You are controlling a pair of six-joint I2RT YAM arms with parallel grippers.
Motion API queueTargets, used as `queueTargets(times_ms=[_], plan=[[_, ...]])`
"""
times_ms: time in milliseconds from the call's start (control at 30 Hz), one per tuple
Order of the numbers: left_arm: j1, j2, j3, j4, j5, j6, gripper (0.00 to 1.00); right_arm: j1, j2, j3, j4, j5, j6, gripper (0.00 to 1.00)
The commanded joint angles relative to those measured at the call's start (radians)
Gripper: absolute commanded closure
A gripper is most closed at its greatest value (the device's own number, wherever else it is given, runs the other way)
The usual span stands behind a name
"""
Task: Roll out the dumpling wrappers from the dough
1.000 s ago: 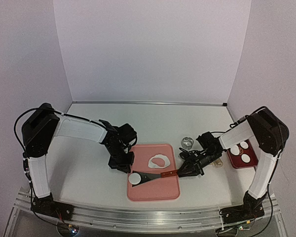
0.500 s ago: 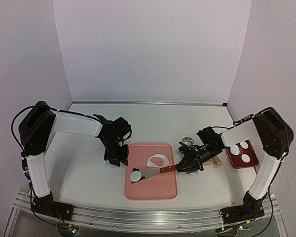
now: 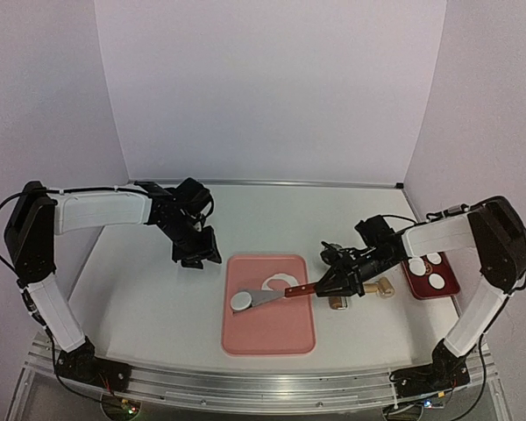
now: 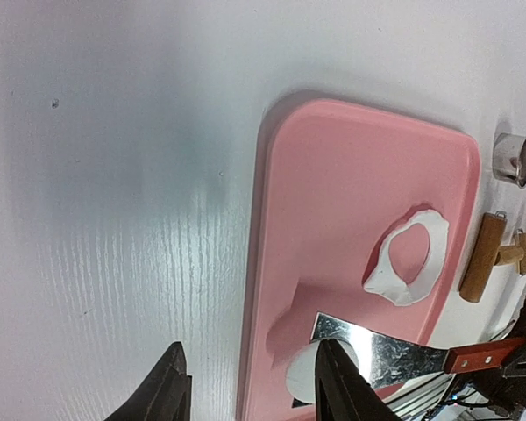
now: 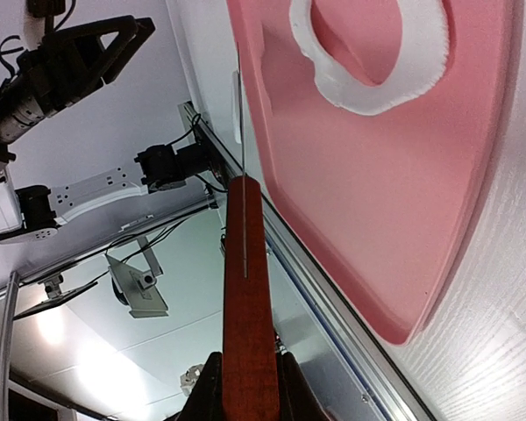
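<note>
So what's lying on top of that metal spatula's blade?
One round white dumpling wrapper lies on the wide blade end of the spatula, over the pink mat. It hides the metal beneath, so how far the blade reaches under it cannot be seen.

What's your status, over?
Left gripper open, empty, off the pink mat. Right gripper shut on spatula, wrapper at blade tip. Holed dough on the mat. Rolling pin lies between spatula and red tray.

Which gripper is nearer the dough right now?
Right. The right gripper holds the spatula just right of the dough, at the mat's edge. The left gripper is open beyond the mat's far-left corner, farther away.
</note>
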Motion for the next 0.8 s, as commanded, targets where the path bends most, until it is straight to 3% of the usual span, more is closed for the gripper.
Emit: queueTargets(times_ms=[0,333,500,767], plan=[[0.022,0.012,0.044,0.001,0.026,0.044,0.57,0.0,-0.056,0.062,0.03,-0.041,0.021,1.0],[0.087,0.0,0.047,0.043,0.058,0.057,0.54,-0.065,-0.151,0.093,0.046,0.103,0.086,1.0],[0.101,0.018,0.064,0.047,0.076,0.067,0.54,-0.143,-0.222,0.04,0.167,0.193,0.193,1.0],[0.101,0.063,0.107,0.052,0.097,0.077,0.54,-0.247,-0.323,-0.025,0.227,0.294,0.257,1.0]])
